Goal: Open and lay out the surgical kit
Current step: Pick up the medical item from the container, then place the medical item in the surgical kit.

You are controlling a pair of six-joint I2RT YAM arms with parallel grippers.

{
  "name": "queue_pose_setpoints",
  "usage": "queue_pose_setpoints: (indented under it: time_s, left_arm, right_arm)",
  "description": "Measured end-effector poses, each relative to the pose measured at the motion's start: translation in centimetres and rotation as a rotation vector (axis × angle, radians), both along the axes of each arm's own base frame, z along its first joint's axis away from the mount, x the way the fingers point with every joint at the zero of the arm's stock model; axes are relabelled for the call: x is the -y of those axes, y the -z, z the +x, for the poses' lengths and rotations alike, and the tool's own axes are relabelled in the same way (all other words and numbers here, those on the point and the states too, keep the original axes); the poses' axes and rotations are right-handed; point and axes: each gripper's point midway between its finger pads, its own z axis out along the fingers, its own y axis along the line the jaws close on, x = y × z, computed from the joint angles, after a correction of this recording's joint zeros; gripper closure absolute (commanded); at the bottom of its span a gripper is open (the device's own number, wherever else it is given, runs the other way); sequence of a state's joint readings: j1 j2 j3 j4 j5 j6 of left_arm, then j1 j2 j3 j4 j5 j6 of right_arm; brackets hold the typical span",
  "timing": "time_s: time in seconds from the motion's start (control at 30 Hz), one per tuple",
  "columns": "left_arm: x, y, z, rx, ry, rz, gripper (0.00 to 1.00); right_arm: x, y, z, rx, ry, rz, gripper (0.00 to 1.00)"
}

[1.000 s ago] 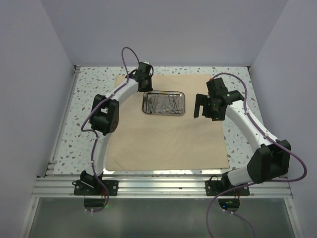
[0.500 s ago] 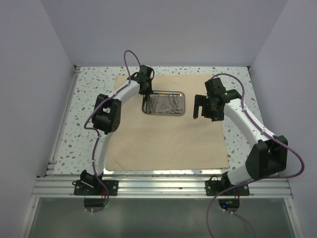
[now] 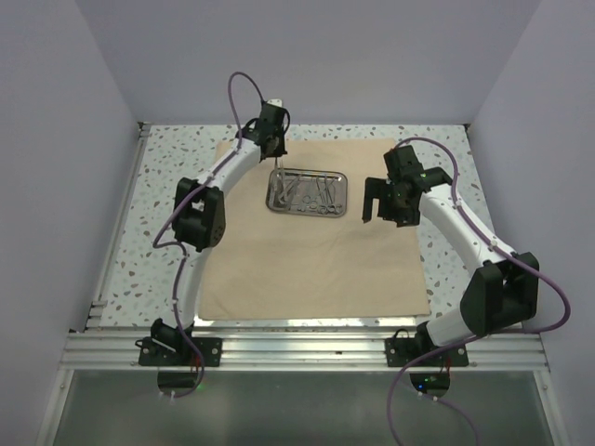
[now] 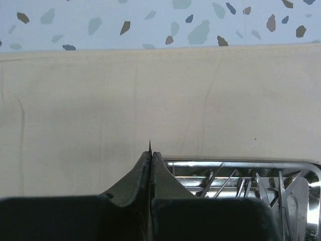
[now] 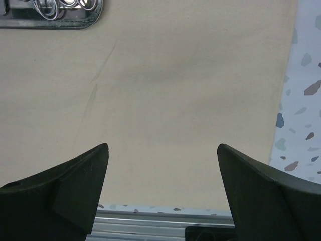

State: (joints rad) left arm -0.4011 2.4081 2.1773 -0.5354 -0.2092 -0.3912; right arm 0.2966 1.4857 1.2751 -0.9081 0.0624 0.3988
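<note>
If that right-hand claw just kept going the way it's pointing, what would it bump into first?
The right gripper, jaws wide open, points down at bare beige cloth wrap, so it would likely land there first; the steel tray lies off to one side.

bright, even light — glare on tray

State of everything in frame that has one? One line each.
cloth wrap: unfolded, lying flat.
steel tray: on the cloth wrap, uncovered, holding instruments.
instruments: bunched in the steel tray, not laid out.
left gripper: shut on a slim instrument, only its tip showing, by the tray's far left corner.
right gripper: open, empty, over the cloth wrap.
</note>
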Motion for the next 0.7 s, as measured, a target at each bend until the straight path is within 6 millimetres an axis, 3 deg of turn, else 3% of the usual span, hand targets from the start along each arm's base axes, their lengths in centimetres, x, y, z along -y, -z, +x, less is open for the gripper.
queue_pose_setpoints:
  time_s: [0.23, 0.37, 0.53, 0.6, 0.7]
  left_arm:
    - [-0.5, -4.1, -0.1, 0.06, -0.001, 0.001, 1.0]
    - [-1.2, -6.8, -1.7, 0.075, -0.005, -0.007, 1.0]
    - [-1.6, -10.3, -7.0, 0.078, -0.005, -0.057, 1.0]
    - [-0.1, -11.2, -9.9, 0.077, 0.018, -0.085, 1.0]
    - [4.1, -10.9, -14.5, 0.043, 0.085, -0.142, 1.0]
  right_arm:
    - [-0.1, 0.0, 0.2, 0.006, -0.001, 0.003, 0.07]
    - [-0.1, -0.1, 0.2, 0.009, -0.004, 0.003, 0.07]
    - [0.1, -0.3, 0.2, 0.02, -0.003, -0.005, 0.07]
    - [0.5, -0.8, 0.2, 0.038, 0.006, -0.015, 0.08]
    - [1.0, -2.1, -0.3, 0.066, 0.022, -0.016, 0.09]
